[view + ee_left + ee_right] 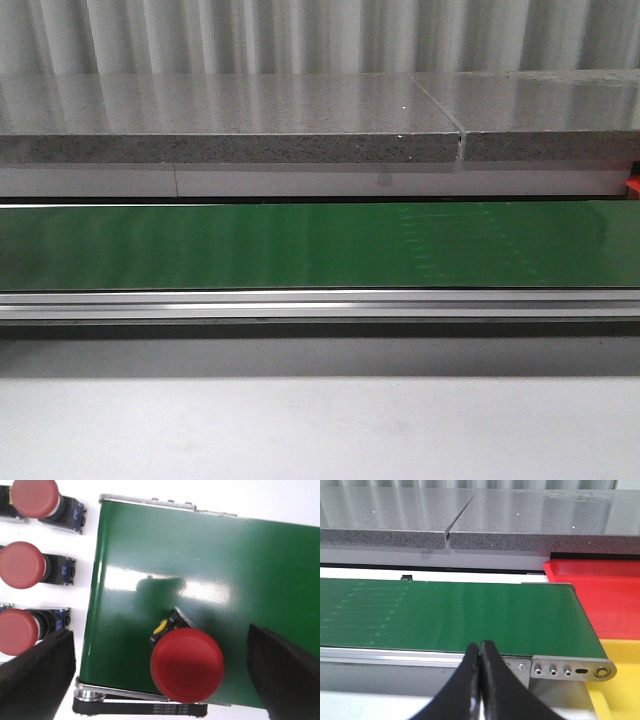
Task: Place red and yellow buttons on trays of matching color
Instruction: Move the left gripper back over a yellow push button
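Green conveyor belt (300, 245): runs the full width of the front view, bare in that view, edged by a silver aluminium rail (300, 303) on the near side. Behind it, a grey speckled stone ledge (230, 120); in front, a pale grey tabletop (300, 430).

Red mushroom-head push button (187, 664): stands on the belt near its roller end, seen from above in the left wrist view, with a black body and a yellow mark showing beside the cap.

Three further red mushroom-head buttons with black bodies (22, 565): lie on their sides in a column on the white surface just beside the belt end.

Left pincer (165, 675): released, its black fingers (42, 672) spread wide on either side of the button on the belt, not touching it.

Right pincer (480, 672): clenched on nothing, the black fingertips pressed together, over the near rail by the other belt end.

Red plastic tray (600, 597): just beyond that belt end, beside the belt.

Yellow plastic tray (620, 690): adjoining the red one on its nearer side.
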`<state>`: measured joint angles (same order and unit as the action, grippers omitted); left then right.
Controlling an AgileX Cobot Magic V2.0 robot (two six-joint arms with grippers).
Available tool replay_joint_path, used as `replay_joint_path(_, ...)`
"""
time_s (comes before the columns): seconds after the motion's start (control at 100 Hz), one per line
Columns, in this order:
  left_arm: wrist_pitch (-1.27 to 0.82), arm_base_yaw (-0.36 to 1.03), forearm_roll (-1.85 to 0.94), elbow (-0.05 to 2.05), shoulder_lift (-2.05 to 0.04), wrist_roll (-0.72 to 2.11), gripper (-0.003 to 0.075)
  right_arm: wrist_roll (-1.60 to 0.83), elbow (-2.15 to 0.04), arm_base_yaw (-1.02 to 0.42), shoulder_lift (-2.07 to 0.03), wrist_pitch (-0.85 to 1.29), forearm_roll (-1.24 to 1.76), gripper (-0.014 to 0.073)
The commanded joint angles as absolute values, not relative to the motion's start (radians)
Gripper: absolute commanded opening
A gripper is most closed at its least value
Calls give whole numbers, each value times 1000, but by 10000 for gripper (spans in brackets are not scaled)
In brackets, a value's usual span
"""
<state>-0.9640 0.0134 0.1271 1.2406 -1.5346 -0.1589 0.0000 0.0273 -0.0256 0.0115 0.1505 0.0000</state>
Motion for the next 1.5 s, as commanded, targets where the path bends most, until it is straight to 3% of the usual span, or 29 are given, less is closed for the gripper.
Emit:
replay_joint_path(0.0, -935, 16, 128, 1279, -1468, -176, 648, 0, 12, -26, 21, 67, -6, -92)
replay_joint_path(0.48, -969, -243, 132, 1260, -1325, -198, 607, 0, 12, -26, 21, 67, -6, -92)
replay_joint_path(0.88, -897, -456, 168, 1002, -1222, -281, 585, 0, 12, -26, 21, 67, -6, -92)
replay_joint_path(1.21, -753, -481, 251, 792, -1216, -388, 585, 0, 12, -26, 21, 67, -6, -92)
replay_joint_path(1.49, -680, -481, 303, 772, -1251, -443, 585, 0, 12, -26, 21, 67, -6, -92)
